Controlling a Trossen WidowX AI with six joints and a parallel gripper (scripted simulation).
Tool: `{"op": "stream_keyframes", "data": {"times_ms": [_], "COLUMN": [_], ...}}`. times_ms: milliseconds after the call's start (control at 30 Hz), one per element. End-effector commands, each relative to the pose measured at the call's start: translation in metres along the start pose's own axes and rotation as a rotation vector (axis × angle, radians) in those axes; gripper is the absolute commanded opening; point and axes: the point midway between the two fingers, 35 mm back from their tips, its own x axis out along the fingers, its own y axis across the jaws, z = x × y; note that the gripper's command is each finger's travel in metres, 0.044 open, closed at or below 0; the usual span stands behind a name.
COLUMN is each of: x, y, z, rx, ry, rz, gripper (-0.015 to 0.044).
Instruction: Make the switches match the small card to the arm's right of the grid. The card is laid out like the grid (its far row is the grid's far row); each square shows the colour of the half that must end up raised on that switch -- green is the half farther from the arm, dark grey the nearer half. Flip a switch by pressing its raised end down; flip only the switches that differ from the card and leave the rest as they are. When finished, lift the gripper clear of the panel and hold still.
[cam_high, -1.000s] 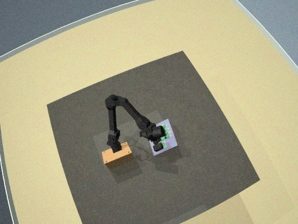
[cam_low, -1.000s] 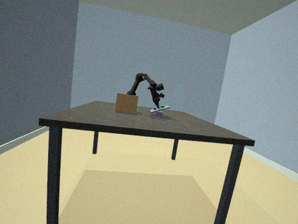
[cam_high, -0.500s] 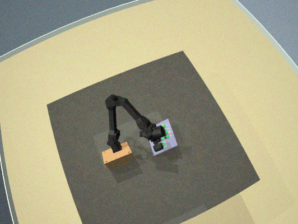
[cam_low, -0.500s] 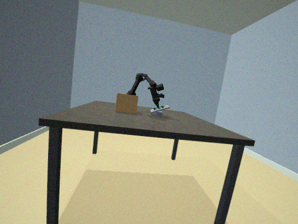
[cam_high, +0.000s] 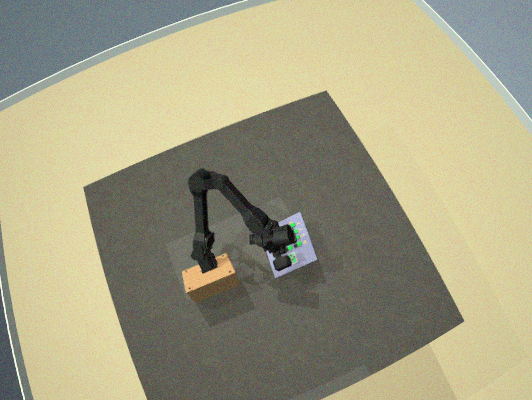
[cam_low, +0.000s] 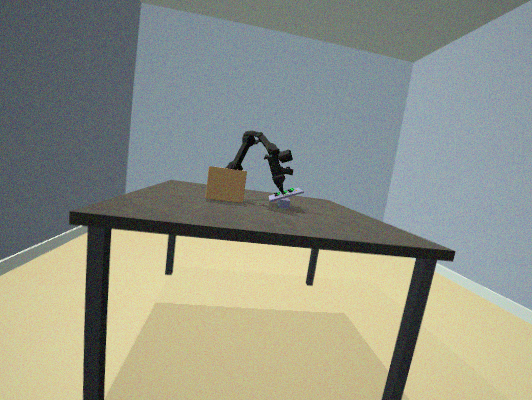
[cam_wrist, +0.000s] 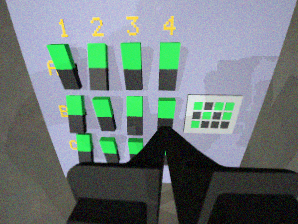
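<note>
Pressed together on nothing, gripper jaws poised at switch B4 left of the card; stiff rocker, best pushed on its raised end.

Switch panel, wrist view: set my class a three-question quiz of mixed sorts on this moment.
1. True or false: the gripper is shut with nothing between its fingers.
2. Which numbered column of the switch panel do the fingertips point at?
3. The card lies: A) left of column 1, B) right of column 4, C) above row A.

Key: 1 true; 2 column 4; 3 B.
</note>
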Motion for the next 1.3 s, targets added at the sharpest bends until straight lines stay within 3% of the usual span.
{"op": "stream_keyframes", "data": {"times_ms": [0,133,333,567,767,933,1267], "x": [-0.029,-0.062,-0.062,-0.063,-0.062,-0.029,-0.018], "y": [-0.003,-0.001,0.007,0.074,0.080,0.080,0.081], "z": [0.004,0.004,0.001,-0.032,-0.036,-0.038,-0.038], "rx": [-0.004,-0.002,-0.001,0.002,0.002,0.002,0.002], "ry": [0.002,0.014,0.015,0.017,0.017,-0.009,-0.011], "rz": [-0.010,-0.004,-0.004,-0.001,0.000,0.001,0.003], "gripper": [0.0000,0.0000,0.0000,0.0000,0.0000,0.0000,0.0000]}}
